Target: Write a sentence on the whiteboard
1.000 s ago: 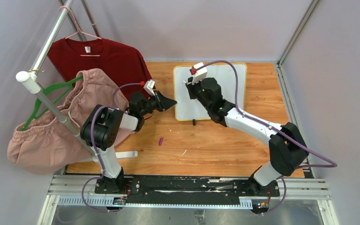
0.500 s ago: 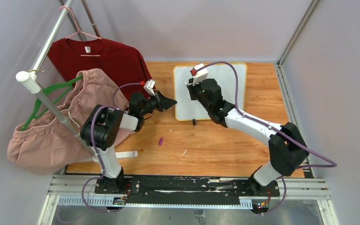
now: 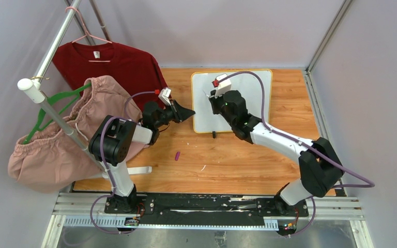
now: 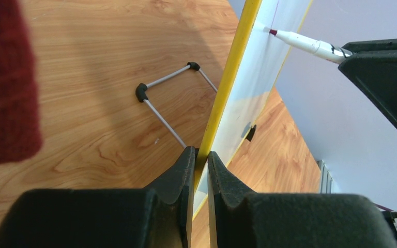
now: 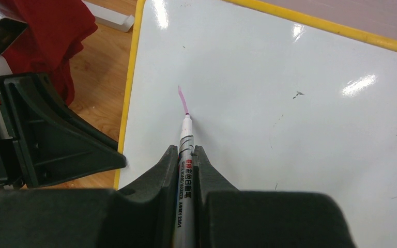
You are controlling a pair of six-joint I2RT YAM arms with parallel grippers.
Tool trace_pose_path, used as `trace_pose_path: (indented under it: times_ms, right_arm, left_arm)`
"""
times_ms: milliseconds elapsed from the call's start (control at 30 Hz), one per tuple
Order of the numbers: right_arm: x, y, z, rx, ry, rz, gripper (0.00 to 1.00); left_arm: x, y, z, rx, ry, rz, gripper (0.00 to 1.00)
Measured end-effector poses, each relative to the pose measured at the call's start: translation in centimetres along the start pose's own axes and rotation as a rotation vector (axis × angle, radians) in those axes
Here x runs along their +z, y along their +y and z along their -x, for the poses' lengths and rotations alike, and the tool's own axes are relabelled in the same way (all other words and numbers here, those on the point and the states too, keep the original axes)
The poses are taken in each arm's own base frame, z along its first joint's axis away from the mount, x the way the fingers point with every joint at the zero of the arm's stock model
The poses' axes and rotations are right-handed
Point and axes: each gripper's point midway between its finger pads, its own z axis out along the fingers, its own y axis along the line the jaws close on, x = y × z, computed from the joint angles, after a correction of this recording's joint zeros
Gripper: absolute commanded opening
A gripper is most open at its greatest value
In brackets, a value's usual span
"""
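Note:
The whiteboard, white with a yellow frame, stands tilted at the back of the table. My left gripper is shut on its left edge; the wrist view shows the frame pinched between the fingers at my left gripper. My right gripper is shut on a white marker whose tip touches the whiteboard near its upper left. Of the sentence only one short purple stroke shows, just above the tip. The marker also shows in the left wrist view.
A red shirt and pink shorts hang on a rack at the left. A purple marker cap lies on the wooden table. The board's wire stand rests behind it. A white strip lies near the left arm's base.
My right gripper has slid slightly right and toward me along the board with the marker. The left arm has not moved.

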Motion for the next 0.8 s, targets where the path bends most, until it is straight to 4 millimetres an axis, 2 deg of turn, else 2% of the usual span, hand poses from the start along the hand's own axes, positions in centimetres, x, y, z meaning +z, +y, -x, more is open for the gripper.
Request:
trace_pose_path:
  times_ms: [167, 367, 500, 800]
  right_arm:
    - [-0.3, -0.1, -0.4, 0.004, 0.008, -0.001, 0.00]
    - [-0.8, -0.3, 0.5, 0.014, -0.010, -0.006, 0.00]
    - [-1.0, -1.1, 1.3, 0.025, -0.029, -0.022, 0.00]
    - [-0.7, -2.6, 1.2, 0.053, -0.026, -0.055, 0.00]
  left_arm:
    - [0.0, 0.0, 0.0, 0.000, 0.000, 0.000, 0.00]
    - [0.0, -0.1, 0.1, 0.003, -0.002, -0.004, 0.00]
    - [0.1, -0.2, 0.0, 0.004, -0.002, -0.007, 0.00]
    - [0.1, -0.2, 0.0, 0.005, -0.001, -0.008, 0.00]
